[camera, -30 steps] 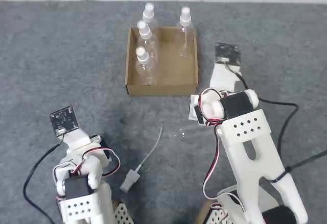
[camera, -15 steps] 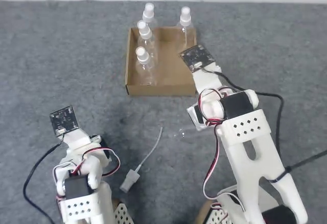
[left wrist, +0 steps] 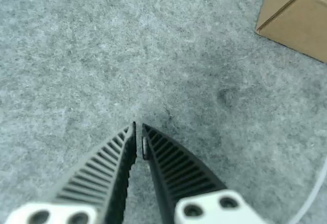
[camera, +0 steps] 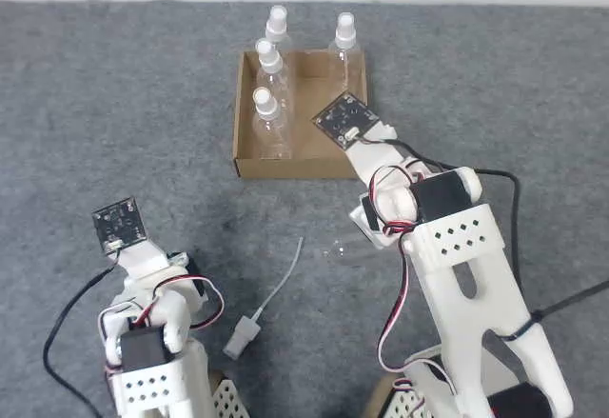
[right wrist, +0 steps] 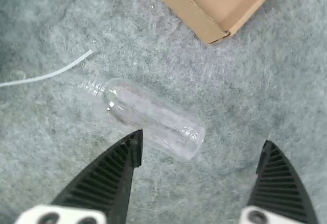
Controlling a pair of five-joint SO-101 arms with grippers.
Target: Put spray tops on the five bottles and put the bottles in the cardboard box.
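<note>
Uncapped bottle [right wrist: 153, 124] lies on its side on the grey tabletop [camera: 143, 132], near the cardboard box [camera: 300, 166]. Clear thin plastic: probably light, slick, prone to rolling and denting. Right pincer [right wrist: 202, 140] hovers over it, spread wide; mid-body looks the best grip. Left pincer [left wrist: 139, 127] pinched together, empty; spray top [camera: 243, 335] beside it.

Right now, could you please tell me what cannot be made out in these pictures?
1. Uncapped bottle: in the high view, faint, one end under the right arm.
2. Spray top: too small in the high view to tell its nozzle direction; its tube is cut off in the right wrist view.
3. Cardboard box: near right corner covered by the right arm's camera board in the high view.
</note>
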